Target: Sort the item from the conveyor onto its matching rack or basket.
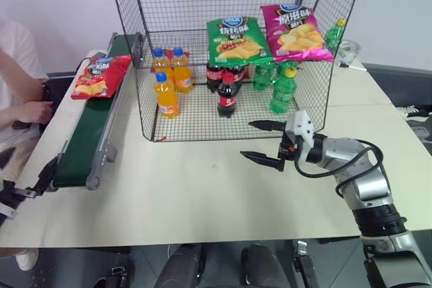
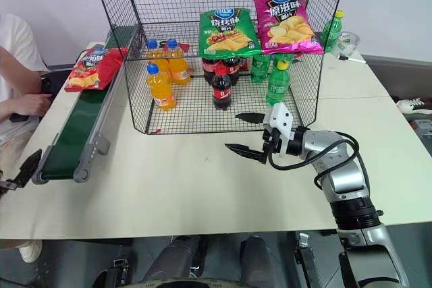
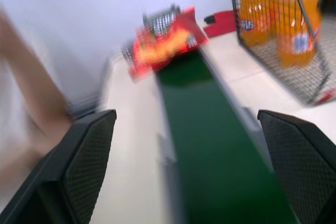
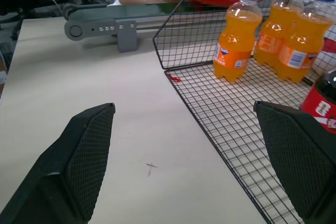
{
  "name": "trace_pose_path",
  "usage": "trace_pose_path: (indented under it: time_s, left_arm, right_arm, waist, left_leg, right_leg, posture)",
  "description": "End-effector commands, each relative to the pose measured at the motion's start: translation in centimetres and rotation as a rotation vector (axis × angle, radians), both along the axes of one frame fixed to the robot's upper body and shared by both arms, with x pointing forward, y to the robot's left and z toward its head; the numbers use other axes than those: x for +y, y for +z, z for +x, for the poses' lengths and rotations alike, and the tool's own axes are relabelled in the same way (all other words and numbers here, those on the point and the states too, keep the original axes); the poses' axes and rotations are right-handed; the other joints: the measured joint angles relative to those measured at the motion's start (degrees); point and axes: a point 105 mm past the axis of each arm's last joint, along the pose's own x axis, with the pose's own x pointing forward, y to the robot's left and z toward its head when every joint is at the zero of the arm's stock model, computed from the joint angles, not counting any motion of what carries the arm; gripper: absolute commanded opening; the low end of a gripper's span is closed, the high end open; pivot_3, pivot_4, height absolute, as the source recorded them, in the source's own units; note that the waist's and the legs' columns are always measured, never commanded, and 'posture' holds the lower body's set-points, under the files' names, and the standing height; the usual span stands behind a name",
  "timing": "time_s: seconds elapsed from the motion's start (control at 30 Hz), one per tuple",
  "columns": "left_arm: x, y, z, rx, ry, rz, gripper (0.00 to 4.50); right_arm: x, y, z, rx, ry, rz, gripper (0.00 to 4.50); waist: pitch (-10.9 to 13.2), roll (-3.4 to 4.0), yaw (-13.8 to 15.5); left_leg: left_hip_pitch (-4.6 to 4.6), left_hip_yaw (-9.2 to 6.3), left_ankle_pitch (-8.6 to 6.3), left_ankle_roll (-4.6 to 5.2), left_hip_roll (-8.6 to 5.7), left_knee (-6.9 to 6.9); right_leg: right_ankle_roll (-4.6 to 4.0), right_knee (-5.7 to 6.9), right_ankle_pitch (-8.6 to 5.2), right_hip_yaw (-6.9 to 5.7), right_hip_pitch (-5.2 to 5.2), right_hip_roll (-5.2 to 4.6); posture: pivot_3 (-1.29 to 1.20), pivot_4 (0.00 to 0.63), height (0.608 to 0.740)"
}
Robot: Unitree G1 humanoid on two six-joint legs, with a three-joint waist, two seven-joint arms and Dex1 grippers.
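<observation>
The left claw [image 3: 186,174] gapes wide and empty, lined up along the conveyor [image 1: 88,146] toward the red chip bag [image 1: 100,77] lying at its far end, presumably awaiting pickup. The right claw [image 1: 264,143] hovers wide and empty above the worktop [image 1: 202,193], before the rack [image 1: 236,52].

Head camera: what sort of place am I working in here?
Probably a lab mock-up of a shop sorting station. A small conveyor carrying a red chip bag sits on a plain table, beside a wire rack stocked with soda bottles and chip bags.
</observation>
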Motion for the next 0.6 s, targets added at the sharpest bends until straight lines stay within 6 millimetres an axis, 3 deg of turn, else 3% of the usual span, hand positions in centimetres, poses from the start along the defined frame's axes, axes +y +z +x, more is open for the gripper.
trace_pose_path:
  time_s: [0.03, 0.17, 0.4, 0.6]
  left_arm:
    - [0.1, -0.5, -0.8, 0.014, 0.000, 0.365, 4.50]
    - [-0.4, -2.1, -2.1, 0.020, -0.037, 0.593, 4.50]
    - [1.9, -2.9, -3.0, 0.026, 0.056, 0.711, 4.50]
    - [1.5, -4.2, -2.8, 0.044, 0.003, 0.793, 4.50]
  right_arm:
    - [0.2, 1.4, 0.2, -0.057, 0.009, 0.021, 4.41]
    - [0.4, 1.5, -0.6, -0.021, 0.060, 0.052, 4.41]
    - [1.4, 1.6, -2.5, -0.029, 0.173, 0.064, 4.41]
    - [1.7, 1.2, -2.2, -0.052, 0.164, 0.046, 4.41]
  waist:
    - [0.0, 0.00, -0.3]
    - [0.0, 0.00, -0.2]
    - [0.0, -0.01, 0.3]
    - [0.0, 0.01, 0.1]
  left_leg:
    - [0.00, 0.01, 0.00, 0.00, 0.00, -0.02]
    - [0.00, 0.05, -0.02, 0.04, 0.01, -0.12]
    - [-0.01, -0.04, -0.12, -0.06, 0.01, -0.10]
    - [-0.01, -0.02, -0.12, -0.06, 0.00, -0.08]
  right_leg:
    - [0.01, -0.02, 0.01, 0.01, 0.00, 0.00]
    - [0.05, -0.10, 0.03, 0.04, -0.03, 0.01]
    - [0.13, -0.10, 0.07, -0.03, 0.00, 0.04]
    - [0.23, -0.10, 0.12, -0.03, -0.02, 0.08]
  posture:
    - [0.00, 0.150, 0.740]
    - [0.00, 0.150, 0.740]
    - [0.00, 0.150, 0.740]
    - [0.00, 0.150, 0.740]
